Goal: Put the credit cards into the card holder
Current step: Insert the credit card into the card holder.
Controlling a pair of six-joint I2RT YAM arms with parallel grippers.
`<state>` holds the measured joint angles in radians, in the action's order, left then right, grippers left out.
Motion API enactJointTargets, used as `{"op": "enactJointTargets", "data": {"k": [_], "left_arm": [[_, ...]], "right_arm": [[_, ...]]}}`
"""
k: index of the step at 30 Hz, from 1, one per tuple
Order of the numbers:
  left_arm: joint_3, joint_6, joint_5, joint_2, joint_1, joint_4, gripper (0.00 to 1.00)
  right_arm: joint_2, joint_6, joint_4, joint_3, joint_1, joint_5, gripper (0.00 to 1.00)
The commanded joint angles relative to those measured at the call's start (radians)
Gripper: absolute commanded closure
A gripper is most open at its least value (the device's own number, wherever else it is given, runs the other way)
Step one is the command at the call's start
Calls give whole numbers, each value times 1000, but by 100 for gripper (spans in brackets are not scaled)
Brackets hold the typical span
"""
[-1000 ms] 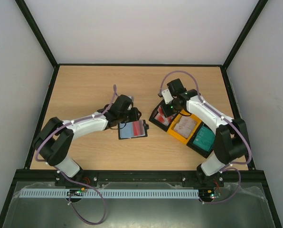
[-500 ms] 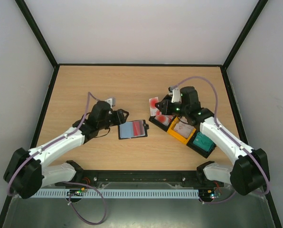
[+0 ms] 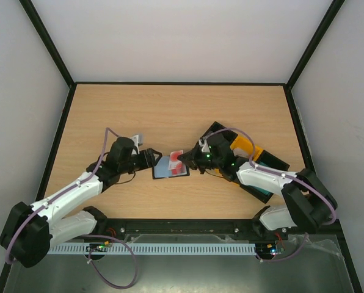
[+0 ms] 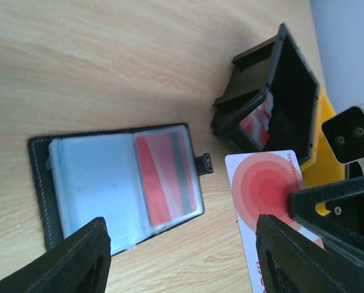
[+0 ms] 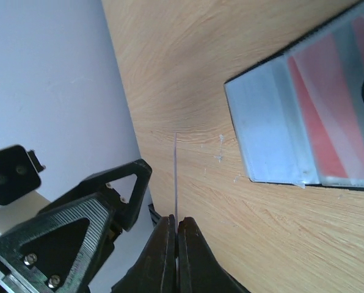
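The card holder (image 3: 167, 168) lies open on the table, pale blue lining up, with a red card (image 4: 165, 177) in its right sleeve. My right gripper (image 3: 191, 160) is shut on a red-and-white credit card (image 3: 176, 157), which it holds just over the holder's right edge. In the right wrist view this card (image 5: 176, 177) shows edge-on between the shut jaws (image 5: 176, 223). In the left wrist view its ringed red face (image 4: 264, 183) hangs right of the holder (image 4: 84, 183). My left gripper (image 3: 149, 160) stands open at the holder's left edge, nothing between its fingers (image 4: 78, 259).
The joined black and yellow bins (image 3: 243, 146) sit at the right behind the right arm, with another red-and-white card (image 4: 255, 122) in the nearest black bin. A black frame borders the table (image 3: 109, 110).
The right arm has carried the red-and-white card from the bins leftward to the holder. The left gripper has pulled back off the holder to its left side, and its jaws have widened.
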<state>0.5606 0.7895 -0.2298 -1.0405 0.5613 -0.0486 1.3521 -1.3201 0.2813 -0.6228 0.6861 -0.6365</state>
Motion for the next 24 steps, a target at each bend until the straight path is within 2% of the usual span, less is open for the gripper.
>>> {"op": "enactJointTargets", "data": {"k": [1,6,9,12,14,19,24], "left_arm": [[-34,29,-42,-2,-16,-17,33],[-51,24,-47,-4,-32,-24,32],[-57,5,-48,-20,-36,-38,34],[-73,-1,-37,-42,-38,-43,42],[-81,-2,-37,-64,-39,-41,46],[-84,-17,-31,-136,-43,-38,60],[-76,-35,-44,-216,-46,-10,66]], "right_arm": [[37,-180,130,21,18,34,98],[84,-174,129,-4,18,29,98],[122,-62,89,-42,21,36,98],[157,168,-39,-123,40,91,98],[175,267,-50,-137,52,108,98],[231,330,14,-118,55,121,98],[270,381,6,-112,56,164,98]]}}
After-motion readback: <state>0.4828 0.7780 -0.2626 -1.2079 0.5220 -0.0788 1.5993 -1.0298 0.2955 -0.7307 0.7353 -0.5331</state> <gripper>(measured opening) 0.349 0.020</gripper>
